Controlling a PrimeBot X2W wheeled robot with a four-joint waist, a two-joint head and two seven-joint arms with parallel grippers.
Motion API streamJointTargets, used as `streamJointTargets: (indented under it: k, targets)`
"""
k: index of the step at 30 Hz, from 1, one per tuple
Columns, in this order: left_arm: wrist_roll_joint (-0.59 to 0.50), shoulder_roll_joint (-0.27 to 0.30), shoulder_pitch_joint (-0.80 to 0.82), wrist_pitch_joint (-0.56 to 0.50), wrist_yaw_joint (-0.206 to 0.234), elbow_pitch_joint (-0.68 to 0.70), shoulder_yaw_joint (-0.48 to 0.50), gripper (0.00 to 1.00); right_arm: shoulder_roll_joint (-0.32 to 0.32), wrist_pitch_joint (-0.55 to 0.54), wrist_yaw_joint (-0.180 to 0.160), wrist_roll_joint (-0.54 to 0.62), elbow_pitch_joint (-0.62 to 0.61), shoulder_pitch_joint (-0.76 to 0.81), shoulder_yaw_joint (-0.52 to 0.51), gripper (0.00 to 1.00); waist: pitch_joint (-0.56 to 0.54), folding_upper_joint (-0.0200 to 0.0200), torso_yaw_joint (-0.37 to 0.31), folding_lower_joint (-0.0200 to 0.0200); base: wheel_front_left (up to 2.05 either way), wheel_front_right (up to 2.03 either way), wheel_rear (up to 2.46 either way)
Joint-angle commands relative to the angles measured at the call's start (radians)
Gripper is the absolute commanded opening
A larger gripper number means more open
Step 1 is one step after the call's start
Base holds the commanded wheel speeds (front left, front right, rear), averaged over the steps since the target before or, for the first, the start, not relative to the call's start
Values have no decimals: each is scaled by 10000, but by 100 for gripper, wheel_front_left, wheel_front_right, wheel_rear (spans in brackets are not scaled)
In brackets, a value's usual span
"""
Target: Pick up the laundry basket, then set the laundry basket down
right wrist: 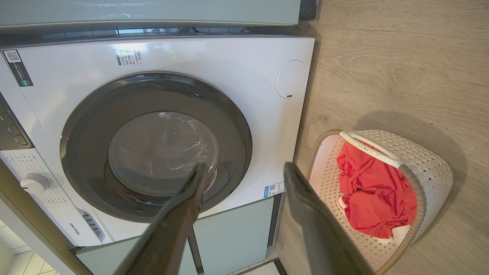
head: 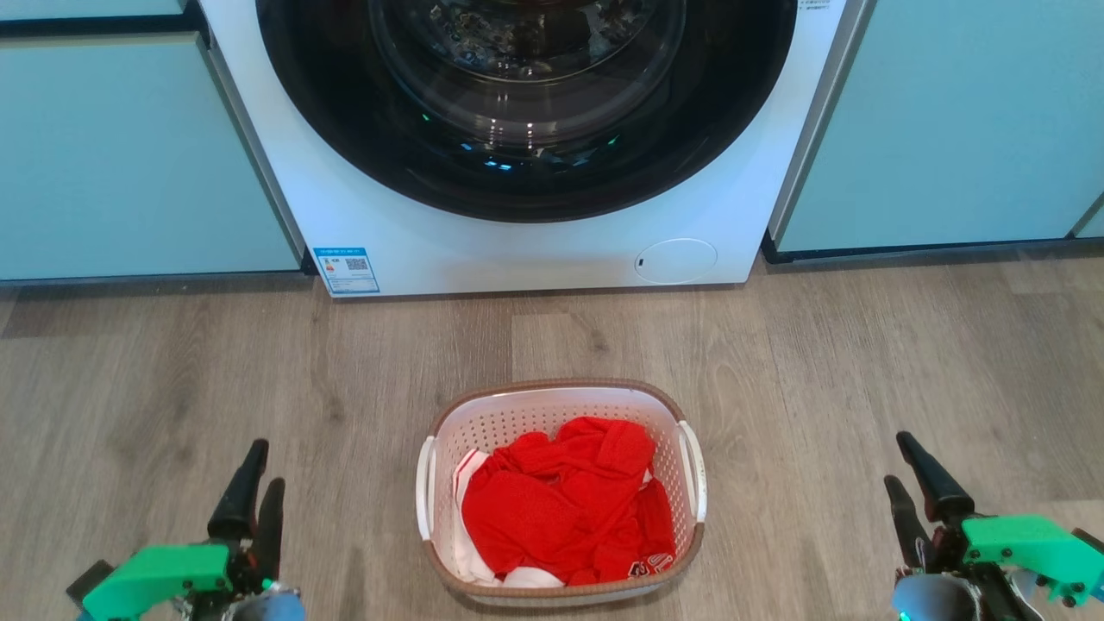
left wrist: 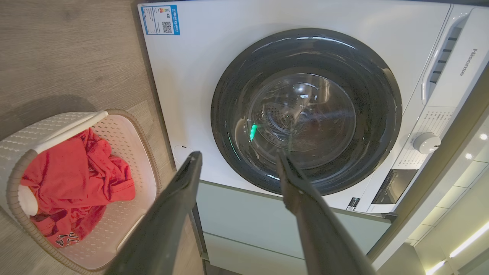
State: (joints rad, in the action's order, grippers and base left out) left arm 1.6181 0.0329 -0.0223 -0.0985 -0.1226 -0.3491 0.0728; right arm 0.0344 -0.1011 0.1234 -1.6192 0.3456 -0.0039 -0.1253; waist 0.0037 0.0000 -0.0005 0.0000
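Squarely on the wooden floor (head: 172,379), just in front of the washing machine (head: 535,250), sits the laundry basket (head: 552,386) (red clothing (head: 561,509) heaped inside it). The left gripper (head: 266,470) and right gripper (head: 897,461) hang low on either side, well apart from its handles, each with jaws spread wide and holding nothing.

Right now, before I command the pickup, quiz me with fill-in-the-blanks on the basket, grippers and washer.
1. The laundry basket stands on the ____ in front of the washing machine.
2. The clothing in it is mostly ____.
3. The left gripper and right gripper are both ____, apart from the basket.
4. The machine's door is ____.
Missing words: floor; red; open; shut.
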Motion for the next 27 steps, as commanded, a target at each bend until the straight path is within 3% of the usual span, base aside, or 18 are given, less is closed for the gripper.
streamJointTargets:
  k: [1, 27]
  targets:
    - [-36, 95, 548, 82, -5, 356, 3, 100, 43, 107, 5, 58, -378, -406, 29, 100, 3, 0, -3, 0, 0, 0, 0]
    - [-1009, 112, 920, 815, -21, 874, 315, 100, 67, 842, 19, 1786, -1044, -764, -156, 100, 79, 0, -38, 0, 0, 0, 0]
